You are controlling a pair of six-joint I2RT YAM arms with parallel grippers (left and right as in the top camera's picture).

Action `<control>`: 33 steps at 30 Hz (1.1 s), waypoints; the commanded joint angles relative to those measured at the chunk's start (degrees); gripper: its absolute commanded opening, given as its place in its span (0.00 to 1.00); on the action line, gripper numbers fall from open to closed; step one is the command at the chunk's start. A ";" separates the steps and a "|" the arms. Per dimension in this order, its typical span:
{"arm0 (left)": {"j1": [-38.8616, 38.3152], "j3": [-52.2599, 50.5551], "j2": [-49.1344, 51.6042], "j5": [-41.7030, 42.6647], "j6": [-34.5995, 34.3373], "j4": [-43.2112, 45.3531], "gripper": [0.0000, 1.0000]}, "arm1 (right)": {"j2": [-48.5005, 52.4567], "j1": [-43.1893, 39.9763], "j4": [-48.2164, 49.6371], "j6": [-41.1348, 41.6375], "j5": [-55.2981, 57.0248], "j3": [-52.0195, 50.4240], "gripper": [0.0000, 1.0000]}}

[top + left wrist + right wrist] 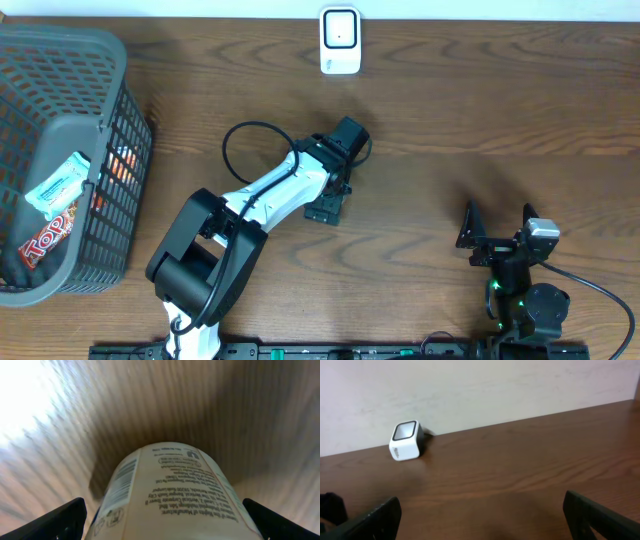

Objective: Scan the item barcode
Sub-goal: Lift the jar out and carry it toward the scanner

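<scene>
The item (170, 495) is a pale round container with a printed label and a barcode (120, 482) on its left side. It rests on the wooden table and fills the lower middle of the left wrist view. My left gripper (162, 510) stands open around it, one black finger on each side. In the overhead view my left gripper (338, 175) sits mid-table and hides the item. The white scanner (340, 40) stands at the table's far edge, also visible as the scanner (406, 441). My right gripper (498, 222) is open and holds nothing near the front right.
A grey mesh basket (110, 150) with snack packets (55, 185) stands at the left edge. A black cable (245, 135) loops off the left arm. A pale wall (480, 390) rises behind the scanner.
</scene>
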 commanded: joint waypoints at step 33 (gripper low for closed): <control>0.76 2.54 -7.96 -5.09 32.39 -1.42 0.98 | -0.26 0.39 -0.09 -0.66 0.26 -0.20 0.99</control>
